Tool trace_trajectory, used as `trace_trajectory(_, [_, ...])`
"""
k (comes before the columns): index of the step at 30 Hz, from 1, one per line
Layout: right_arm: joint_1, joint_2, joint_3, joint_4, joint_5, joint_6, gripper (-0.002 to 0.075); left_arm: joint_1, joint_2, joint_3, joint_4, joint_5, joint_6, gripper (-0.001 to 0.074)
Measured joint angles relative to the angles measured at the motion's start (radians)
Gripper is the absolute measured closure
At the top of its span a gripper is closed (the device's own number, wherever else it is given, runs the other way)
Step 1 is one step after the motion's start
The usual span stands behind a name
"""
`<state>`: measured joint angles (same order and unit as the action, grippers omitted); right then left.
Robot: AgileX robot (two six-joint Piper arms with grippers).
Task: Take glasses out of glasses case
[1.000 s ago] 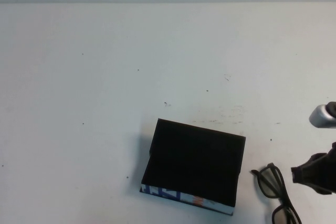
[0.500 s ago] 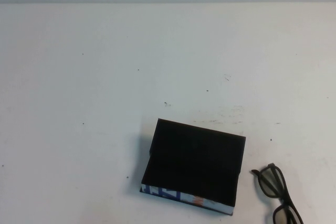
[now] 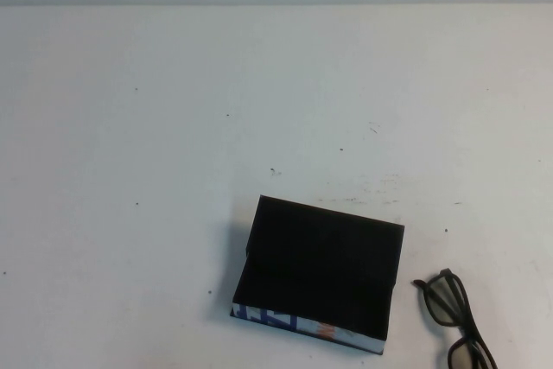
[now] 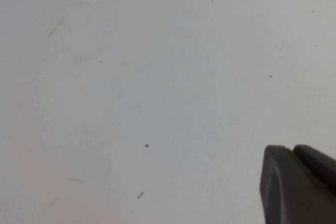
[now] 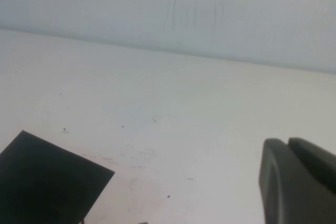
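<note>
Neither pincer appears in the high view. Only the two dark grey finger tips of the left gripper (image 4: 298,184) show at the lower right corner of the left wrist view, over bare white table (image 4: 131,77), touching nothing visible; they are together. Likewise both dark fingers of the right gripper (image 5: 296,182) show, together, at the lower right of the right wrist view, raised over the table and holding nothing that can be seen. In the high view the glasses case (image 3: 320,270) lies open, its black inside up, in the lower centre of the frame, its long axis running roughly left to right and tilted slightly clockwise, with the white edge printed in blue and orange facing the bottom of the frame. Just beside it, at the lower right, the glasses (image 3: 454,317) lie on the table outside the case and apart from it, their long axis running diagonally from upper left toward the lower right; one lens shows whole, the second is cut off by the bottom edge of the frame. In the right wrist view a black corner of the case (image 5: 47,182) sits at the lower left, the remainder cut off.
</note>
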<state>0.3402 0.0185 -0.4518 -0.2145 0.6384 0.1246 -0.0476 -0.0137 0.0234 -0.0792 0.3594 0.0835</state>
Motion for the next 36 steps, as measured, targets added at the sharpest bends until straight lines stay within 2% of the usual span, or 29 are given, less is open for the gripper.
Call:
trace_trajectory(20, [-0.002,-0.022,0.034,0.014,-0.028,0.0,0.0742,0.0,0.0,0.0,0.0,0.0,0.0,0.074])
trace_trajectory(25, [-0.002,-0.026,0.172,-0.004,-0.164,0.0,0.0742,0.0,0.0,0.0,0.0,0.0,0.0,0.074])
trace_trajectory(31, [-0.002,-0.028,0.404,0.025,-0.547,0.0,0.0742,0.0,0.0,0.0,0.0,0.0,0.0,0.074])
trace_trajectory(33, [-0.002,-0.029,0.461,0.084,-0.583,0.0,0.0742,0.0,0.0,0.0,0.0,0.0,0.0,0.074])
trace_trajectory(36, [-0.004,-0.029,0.475,0.156,-0.523,0.0,0.0742,0.0,0.0,0.0,0.0,0.0,0.0,0.074])
